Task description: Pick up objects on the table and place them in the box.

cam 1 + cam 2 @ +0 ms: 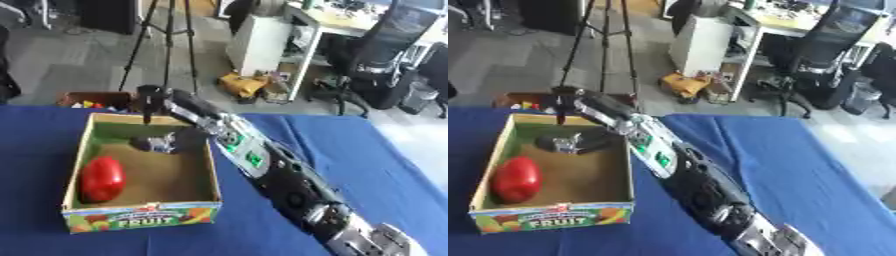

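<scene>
A cardboard fruit box (140, 218) stands on the blue table (367, 160) at the left. Inside it, a red rounded object (102, 178) lies against the left wall. A grey and black finger of my right hand is held above the box floor. My right arm reaches in from the lower right, along the box's right side. Its hand (150, 99) hovers over the box's far edge, holding nothing, with a straight finger hanging down. My left hand shows in neither view.
Past the table's far edge a brown bin (92, 100) holds coloured items. On the floor behind stand a tripod (166, 40), a white cabinet (262, 42), a yellow object (243, 84) and an office chair (385, 60). Blue cloth lies bare right of my arm.
</scene>
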Robot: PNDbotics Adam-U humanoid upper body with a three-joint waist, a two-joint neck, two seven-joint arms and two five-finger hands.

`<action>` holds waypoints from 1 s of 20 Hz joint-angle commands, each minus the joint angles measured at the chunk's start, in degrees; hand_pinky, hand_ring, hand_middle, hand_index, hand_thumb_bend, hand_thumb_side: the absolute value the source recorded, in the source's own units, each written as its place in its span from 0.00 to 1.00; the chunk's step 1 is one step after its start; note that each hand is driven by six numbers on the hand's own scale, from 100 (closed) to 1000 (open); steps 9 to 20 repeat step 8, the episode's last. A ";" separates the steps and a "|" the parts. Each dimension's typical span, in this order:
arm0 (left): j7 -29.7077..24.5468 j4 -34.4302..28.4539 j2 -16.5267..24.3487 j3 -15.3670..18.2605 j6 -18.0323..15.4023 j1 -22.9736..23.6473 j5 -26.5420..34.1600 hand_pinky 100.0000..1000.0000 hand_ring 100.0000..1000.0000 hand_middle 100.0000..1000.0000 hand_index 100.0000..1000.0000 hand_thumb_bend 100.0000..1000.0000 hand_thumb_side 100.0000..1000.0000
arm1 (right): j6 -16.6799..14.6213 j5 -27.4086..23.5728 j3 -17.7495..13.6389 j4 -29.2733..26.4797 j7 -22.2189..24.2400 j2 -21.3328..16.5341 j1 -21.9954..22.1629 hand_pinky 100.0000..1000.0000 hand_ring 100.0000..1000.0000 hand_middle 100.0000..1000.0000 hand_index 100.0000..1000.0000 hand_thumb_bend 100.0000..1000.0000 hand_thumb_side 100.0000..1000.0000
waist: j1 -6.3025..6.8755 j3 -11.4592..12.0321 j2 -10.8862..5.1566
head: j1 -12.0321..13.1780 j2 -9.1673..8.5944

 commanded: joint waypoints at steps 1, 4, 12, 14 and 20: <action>0.40 -1.14 1.38 0.34 -0.03 0.00 -0.20 0.57 0.70 0.65 0.87 0.00 0.77 | 2.14 -7.50 -3.54 -8.44 -4.90 -4.02 0.46 0.74 1.00 0.52 0.88 0.41 1.00 | 0.81 -0.61 -1.53 | 1.15 0.48; 0.58 -1.14 1.41 0.38 -0.08 0.37 -0.30 0.57 0.70 0.65 0.87 0.00 0.77 | 4.56 -16.26 -6.95 -16.79 -11.21 -5.35 2.53 0.75 1.00 0.55 0.90 0.37 1.00 | 1.33 -1.67 -1.91 | 2.81 0.70; 1.01 -1.14 1.55 0.48 -0.17 1.12 -0.37 0.57 0.70 0.65 0.87 0.00 0.77 | 6.71 -29.55 -11.15 -27.05 -19.61 -7.87 6.24 0.75 1.00 0.55 0.91 0.32 1.00 | 2.26 -3.51 -2.76 | 6.91 1.95; 1.01 -1.14 1.55 0.48 -0.17 1.12 -0.37 0.57 0.70 0.65 0.87 0.00 0.77 | 6.71 -29.55 -11.15 -27.05 -19.61 -7.87 6.24 0.75 1.00 0.55 0.91 0.32 1.00 | 2.26 -3.51 -2.76 | 6.91 1.95; 1.01 -1.14 1.55 0.48 -0.17 1.12 -0.37 0.57 0.70 0.65 0.87 0.00 0.77 | 6.71 -29.55 -11.15 -27.05 -19.61 -7.87 6.24 0.75 1.00 0.55 0.91 0.32 1.00 | 2.26 -3.51 -2.76 | 6.91 1.95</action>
